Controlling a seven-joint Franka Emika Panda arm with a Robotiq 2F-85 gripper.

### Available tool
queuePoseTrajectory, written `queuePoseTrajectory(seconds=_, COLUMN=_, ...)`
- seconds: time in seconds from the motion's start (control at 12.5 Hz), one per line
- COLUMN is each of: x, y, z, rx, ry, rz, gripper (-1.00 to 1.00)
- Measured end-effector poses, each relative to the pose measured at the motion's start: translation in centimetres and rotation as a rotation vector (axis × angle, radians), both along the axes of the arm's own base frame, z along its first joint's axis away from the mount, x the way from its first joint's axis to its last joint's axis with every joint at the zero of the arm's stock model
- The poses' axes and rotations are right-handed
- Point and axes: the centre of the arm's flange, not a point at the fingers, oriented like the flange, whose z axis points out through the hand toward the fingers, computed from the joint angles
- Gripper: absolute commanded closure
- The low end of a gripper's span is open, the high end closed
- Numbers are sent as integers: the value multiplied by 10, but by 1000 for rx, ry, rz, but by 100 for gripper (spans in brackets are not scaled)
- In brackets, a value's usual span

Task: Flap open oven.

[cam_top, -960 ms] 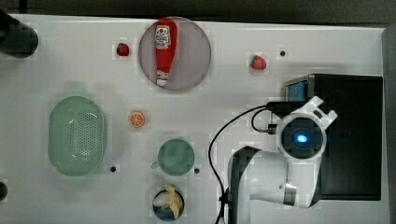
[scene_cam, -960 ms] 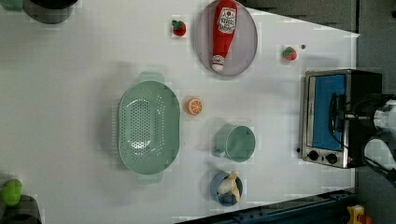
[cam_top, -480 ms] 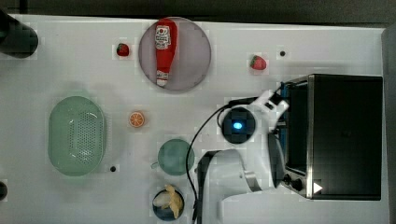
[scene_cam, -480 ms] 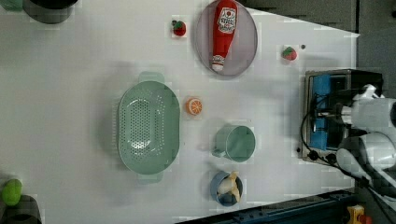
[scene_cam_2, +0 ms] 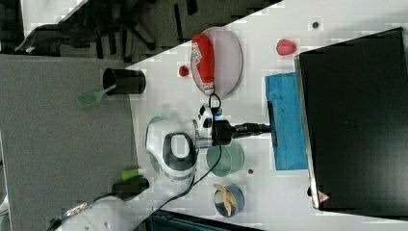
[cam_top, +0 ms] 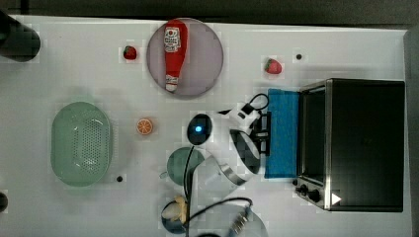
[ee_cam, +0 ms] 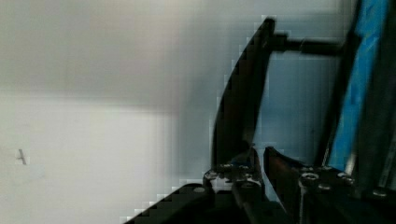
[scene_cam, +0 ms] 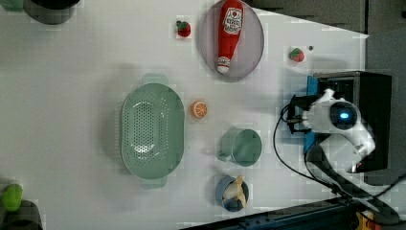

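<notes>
The oven stands at the top view's right end of the bench, its blue door flapped down flat toward the middle. The hand is clenched on the door's bar handle, fingers nearly together. The arm reaches level across the bench, wrist turned sideways toward the oven. A green cup sits just beside the arm.

White table bears directly: oven at the top view's right, grey plate, two strawberries, orange half, green colander, green cup, small bowl and dark container.
</notes>
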Motion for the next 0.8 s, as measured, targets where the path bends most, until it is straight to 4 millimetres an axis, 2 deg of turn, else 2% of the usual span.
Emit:
queuePoseTrajectory(seconds=0.24, x=-6, y=30, z=-40, rx=-52, ry=21, rz=-46, gripper=65)
queuePoseTrajectory(seconds=0.4, x=-6, y=40, z=-46, rx=-63, ry=9, rz=-62, gripper=65)
queuePoseTrajectory(seconds=0.64, x=9, y=41, z=-31, rx=-17, ry=-75, rz=-185, gripper=65)
queuePoseTrajectory(seconds=0.72, x=15, y=39, z=-16, rx=19, ry=-107, rz=-291, gripper=65)
queuePoseTrajectory(seconds=0.8, x=22, y=38, z=6, rx=74, ry=-149, rz=-410, gripper=65)
